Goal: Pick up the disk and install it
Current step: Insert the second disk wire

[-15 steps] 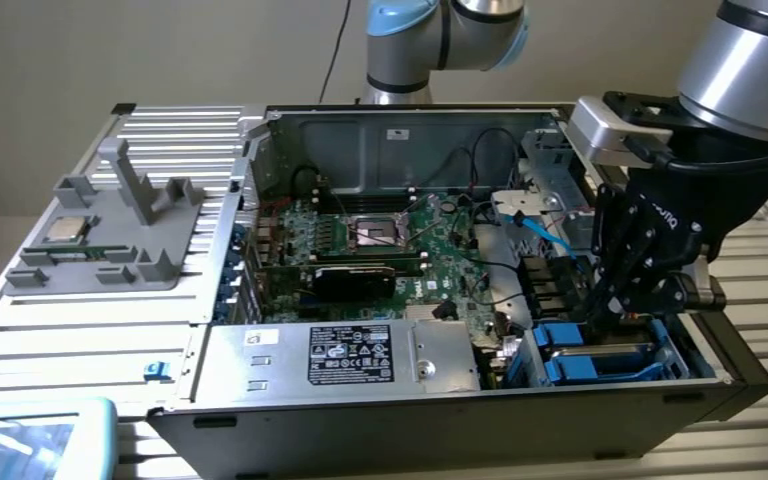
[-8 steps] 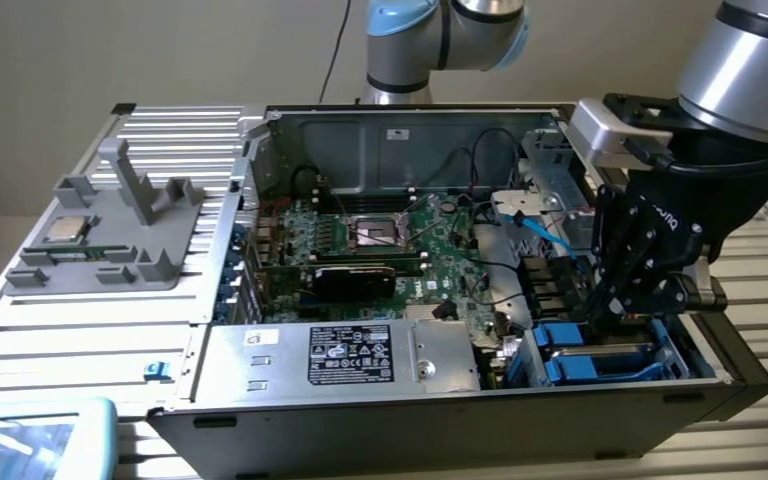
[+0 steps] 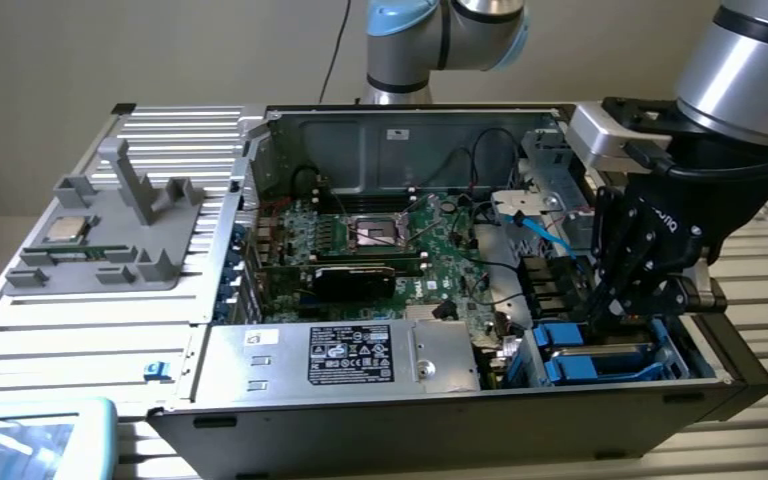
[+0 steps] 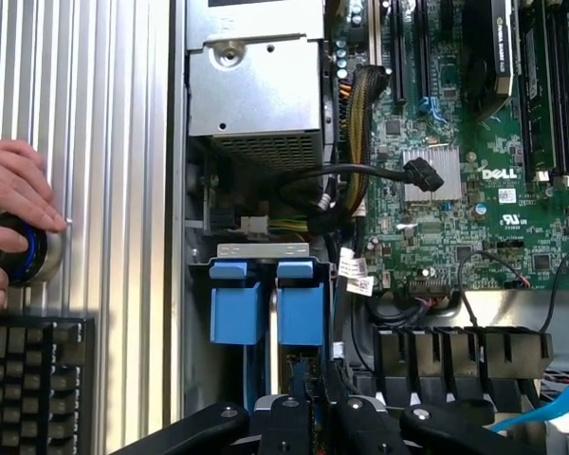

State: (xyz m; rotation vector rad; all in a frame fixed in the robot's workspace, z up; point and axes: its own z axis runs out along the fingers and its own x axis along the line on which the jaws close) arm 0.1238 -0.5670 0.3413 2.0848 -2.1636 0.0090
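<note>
An open computer case [image 3: 211,400] lies on its side on a ribbed metal table [image 3: 77,340], its green motherboard [image 3: 398,240] exposed. A large silver box with a black label [image 3: 344,355] sits along the case's front edge. A grey plastic fixture [image 3: 104,235] rests on the table beyond the case's end in the exterior view's left, with a small square chip [image 3: 71,230] lying on it.

The robot arm [image 3: 758,70] reaches down into the corner of the case at the exterior view's right. Its black gripper [image 3: 624,305] hangs over the drive bay [image 3: 684,350] there, jaws drawn nearly together; whether they pinch anything cannot be told.

The disk [image 4: 270,313] stands on edge in that bay, seated between the bay walls, with 2 blue plastic bracket tabs [image 4: 302,313] showing just beside the gripper's fingertips [image 4: 308,417].

In the wrist view, a person's hand [image 4: 14,185] rests on a black knob with a blue ring [image 4: 19,251], beside a black keyboard [image 4: 33,384].
</note>
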